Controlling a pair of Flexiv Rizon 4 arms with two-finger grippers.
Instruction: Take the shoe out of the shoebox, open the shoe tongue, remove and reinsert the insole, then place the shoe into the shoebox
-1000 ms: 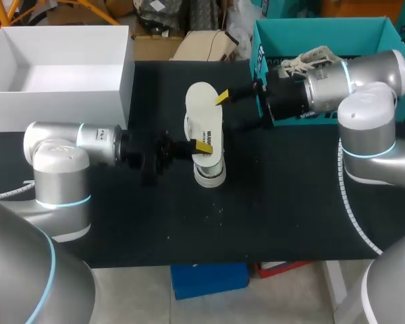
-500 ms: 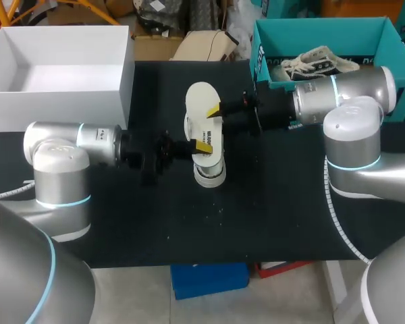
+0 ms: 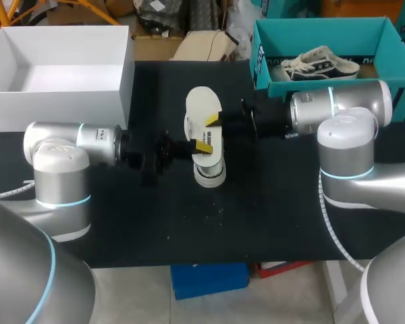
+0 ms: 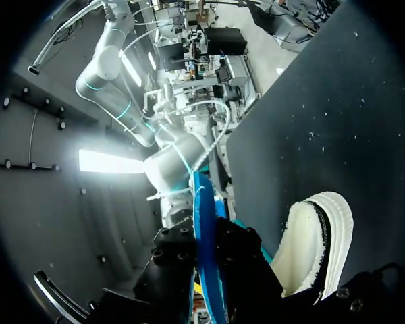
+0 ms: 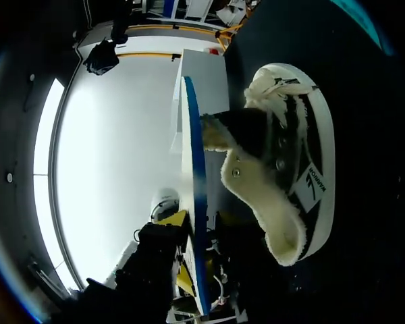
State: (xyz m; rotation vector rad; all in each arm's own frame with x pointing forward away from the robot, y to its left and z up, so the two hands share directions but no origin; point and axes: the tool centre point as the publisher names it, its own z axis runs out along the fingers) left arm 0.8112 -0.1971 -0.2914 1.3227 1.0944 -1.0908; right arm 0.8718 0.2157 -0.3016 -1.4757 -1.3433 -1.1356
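Insole [image 3: 202, 104] clamped edge-on in the nearly closed left gripper [image 3: 201, 146], the shoe [image 3: 209, 173] just beneath it; the right gripper [image 3: 212, 121] meets the insole farther along, its grip not discernible, and should pinch squarely before any handover.

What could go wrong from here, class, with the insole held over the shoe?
The insole is held by the left gripper at one end; the right gripper, close beside it, might knock it loose.
The shoe seems unheld on the table, so pushing the insole in could shove it away.
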